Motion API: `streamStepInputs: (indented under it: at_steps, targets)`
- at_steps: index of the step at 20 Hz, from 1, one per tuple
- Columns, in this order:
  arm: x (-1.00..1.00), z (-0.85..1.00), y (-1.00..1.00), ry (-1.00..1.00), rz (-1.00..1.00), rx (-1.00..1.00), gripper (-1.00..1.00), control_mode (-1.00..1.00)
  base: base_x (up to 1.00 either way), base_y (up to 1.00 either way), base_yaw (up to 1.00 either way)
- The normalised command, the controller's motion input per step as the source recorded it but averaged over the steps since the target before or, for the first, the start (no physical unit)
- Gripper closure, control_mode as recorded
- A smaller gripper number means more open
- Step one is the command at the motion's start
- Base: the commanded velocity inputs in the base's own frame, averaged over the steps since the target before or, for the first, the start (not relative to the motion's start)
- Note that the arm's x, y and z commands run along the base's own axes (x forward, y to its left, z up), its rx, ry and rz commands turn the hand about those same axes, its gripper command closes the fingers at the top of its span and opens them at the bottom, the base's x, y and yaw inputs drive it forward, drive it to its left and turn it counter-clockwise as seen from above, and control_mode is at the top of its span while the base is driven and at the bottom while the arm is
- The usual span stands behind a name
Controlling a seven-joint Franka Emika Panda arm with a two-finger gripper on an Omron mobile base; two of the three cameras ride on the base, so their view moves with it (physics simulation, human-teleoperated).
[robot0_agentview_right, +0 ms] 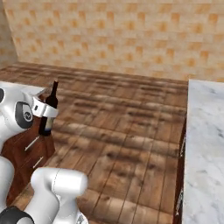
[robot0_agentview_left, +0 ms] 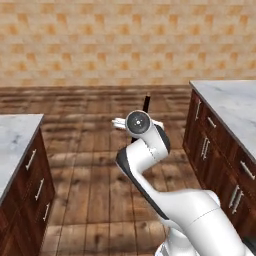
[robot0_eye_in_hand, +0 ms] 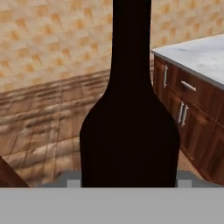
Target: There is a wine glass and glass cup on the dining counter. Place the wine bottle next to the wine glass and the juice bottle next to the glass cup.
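Standing upright, the wine bottle [robot0_agentview_right: 47, 117] sits seemingly clamped within the claw [robot0_agentview_right: 43, 108]

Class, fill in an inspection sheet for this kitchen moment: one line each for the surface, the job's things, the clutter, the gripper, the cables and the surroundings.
Surface: marble counter on the right over dark wood drawers; another marble top on the left.
Job's things: wine bottle upright in the gripper, off any counter; the hand view has its dark body up close. Glasses and juice bottle: nothing seen.
Clutter: nothing seen.
Gripper: gripper closed around the wine bottle's body, holding it above the wood floor.
Cables: nothing seen.
Surroundings: tan tiled wall, wood plank floor.
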Motion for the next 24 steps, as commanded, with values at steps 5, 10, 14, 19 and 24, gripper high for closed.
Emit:
streamStepInputs:
  at_steps: [5,10,14,19,24]
  targets:
    - [0.0,0.0,0.0,0.0,0.0,0.0,1.0,1.0,0.94,0.22,-0.1]
    - [0.0,0.0,0.0,0.0,0.0,0.0,1.0,1.0,0.94,0.21,-0.09]
    - [0.0,0.0,0.0,0.0,0.0,0.0,1.0,1.0,0.94,0.2,-0.09]
    - [0.0,0.0,0.0,0.0,0.0,0.0,1.0,1.0,0.94,0.21,-0.08]
    - [0.0,0.0,0.0,0.0,0.0,0.0,1.0,1.0,0.94,0.19,0.02]
